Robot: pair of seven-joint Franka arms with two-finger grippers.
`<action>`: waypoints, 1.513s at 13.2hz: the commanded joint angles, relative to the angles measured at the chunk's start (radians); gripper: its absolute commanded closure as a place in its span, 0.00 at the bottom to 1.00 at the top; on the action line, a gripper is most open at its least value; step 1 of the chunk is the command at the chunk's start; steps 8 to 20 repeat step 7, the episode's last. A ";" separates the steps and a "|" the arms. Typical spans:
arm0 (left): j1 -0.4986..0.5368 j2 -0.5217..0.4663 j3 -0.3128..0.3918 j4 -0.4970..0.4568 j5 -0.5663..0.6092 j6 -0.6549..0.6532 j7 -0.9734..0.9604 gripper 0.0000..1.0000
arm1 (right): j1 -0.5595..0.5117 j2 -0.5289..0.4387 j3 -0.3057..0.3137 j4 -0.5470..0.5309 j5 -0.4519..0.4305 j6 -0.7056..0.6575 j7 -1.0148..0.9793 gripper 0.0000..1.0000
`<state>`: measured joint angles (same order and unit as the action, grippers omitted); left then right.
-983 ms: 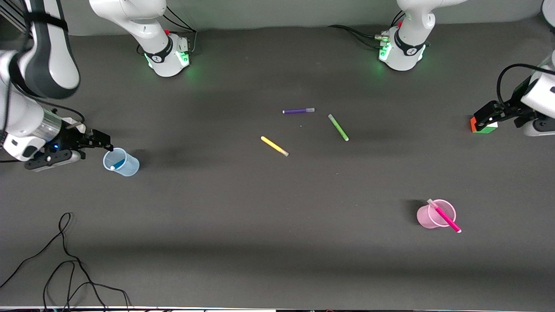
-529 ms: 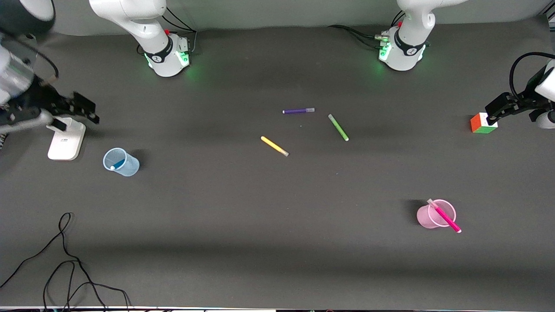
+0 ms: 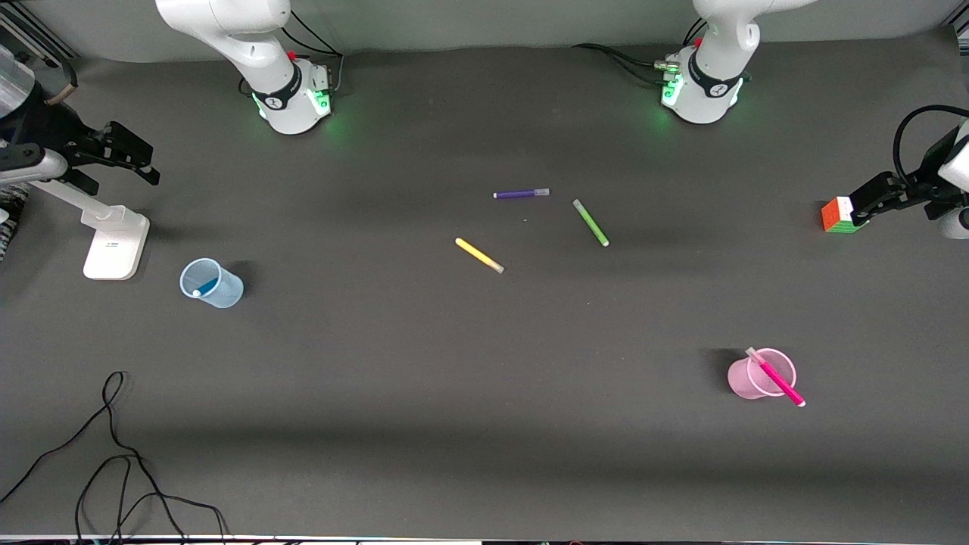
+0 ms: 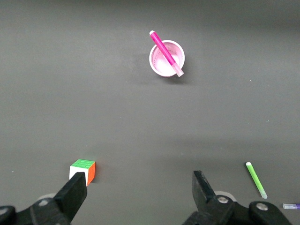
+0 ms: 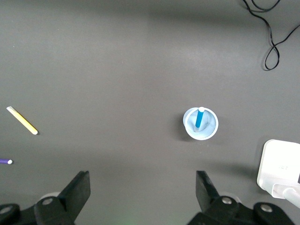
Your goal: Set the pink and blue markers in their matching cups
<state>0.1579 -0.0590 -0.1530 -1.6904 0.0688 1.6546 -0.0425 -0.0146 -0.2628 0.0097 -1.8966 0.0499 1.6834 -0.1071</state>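
Pink marker (image 3: 777, 379) across top of pink cup (image 3: 743, 382), blue marker (image 3: 203, 288) in blue cup (image 3: 219, 291); left gripper (image 4: 138, 197) over Rubik's cube (image 3: 835, 216), right gripper (image 5: 143, 190) over white stand (image 3: 113, 244), both jaws spread, empty; no writing readable

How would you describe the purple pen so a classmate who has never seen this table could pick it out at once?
Three loose pens lie near the middle of the dark table. The purple pen lies farthest from the front camera, beside the green pen. It alone is purple; the third is the yellow pen.
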 commanded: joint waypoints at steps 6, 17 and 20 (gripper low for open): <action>-0.008 0.008 0.004 0.028 0.012 -0.039 0.016 0.00 | -0.001 0.094 0.010 0.093 -0.025 -0.024 0.096 0.00; -0.009 0.008 0.004 0.026 0.012 -0.039 0.016 0.00 | -0.001 0.096 0.012 0.100 -0.025 -0.027 0.122 0.00; -0.009 0.008 0.004 0.026 0.012 -0.039 0.016 0.00 | -0.001 0.096 0.012 0.100 -0.025 -0.027 0.122 0.00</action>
